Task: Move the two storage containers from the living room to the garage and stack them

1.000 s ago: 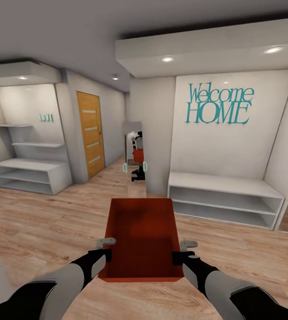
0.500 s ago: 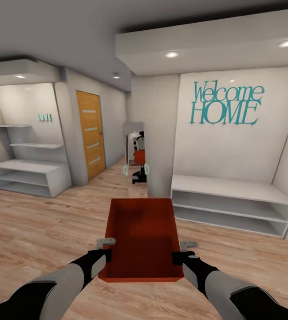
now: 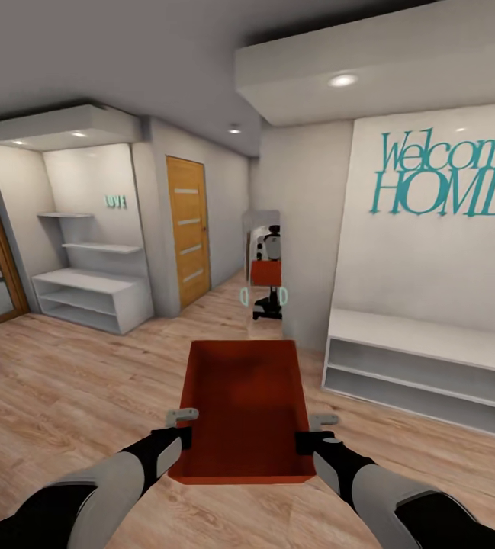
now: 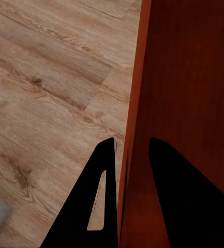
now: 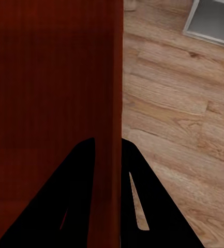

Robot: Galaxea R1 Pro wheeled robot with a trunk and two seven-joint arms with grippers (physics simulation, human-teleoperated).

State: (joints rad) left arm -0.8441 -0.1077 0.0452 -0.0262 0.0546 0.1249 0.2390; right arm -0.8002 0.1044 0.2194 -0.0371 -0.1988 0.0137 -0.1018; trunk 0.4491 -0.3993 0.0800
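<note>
Looking like a home entryway: "Welcome HOME" lettering (image 3: 449,174) is hanging above a white bench shelf (image 3: 422,358), wood plank floor (image 3: 72,381) running toward a wooden door (image 3: 188,229).

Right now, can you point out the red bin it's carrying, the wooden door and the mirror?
storage container (image 3: 243,408): head view, on its inner floor.
wooden door (image 3: 188,229): head view, on the middle of its panel.
mirror (image 3: 263,263): head view, on the glass.
</note>
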